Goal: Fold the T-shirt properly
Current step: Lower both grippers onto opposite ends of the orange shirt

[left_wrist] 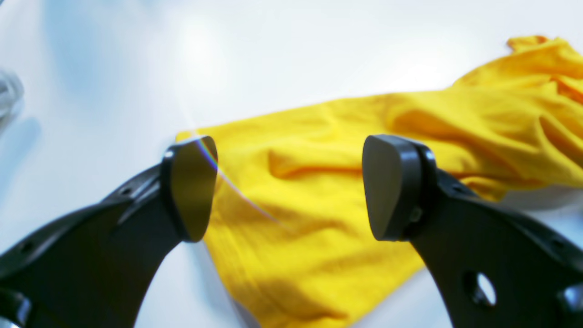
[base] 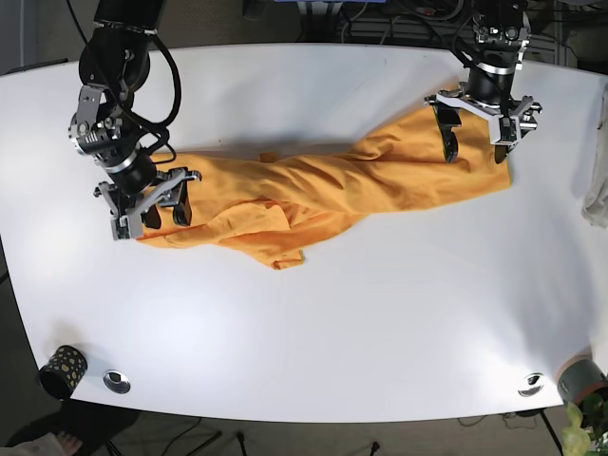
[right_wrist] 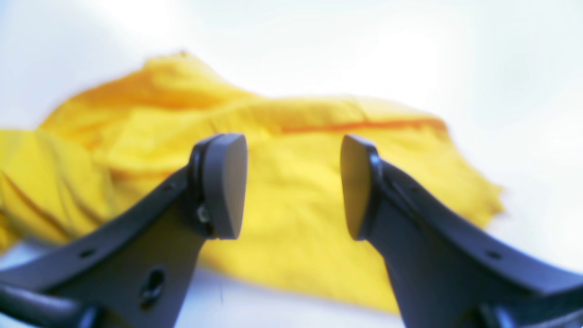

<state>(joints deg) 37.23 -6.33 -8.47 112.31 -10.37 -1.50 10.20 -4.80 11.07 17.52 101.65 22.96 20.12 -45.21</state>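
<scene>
The white counter [base: 313, 323] fills my base view. Across it I see the yellow T-shirt [base: 323, 190], rumpled and stretched out lengthwise. My left hand [base: 472, 128] hovers over one end, fingers spread apart and empty. My right hand [base: 152, 207] sits above the other end, likewise parted, gripping nothing.

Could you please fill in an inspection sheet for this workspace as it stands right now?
Surface: white table, glossy.
Job's things: yellow T-shirt lying crumpled, stretched between the arms, unfolded.
Clutter: dark spotted cup at near corner; two round metal fittings in the near edge.
Grippers: left gripper open above the shirt's end; right gripper open above the other end.
Cables: black cables along the right arm; more behind the table.
Surroundings: pale cloth at the table's side.
</scene>
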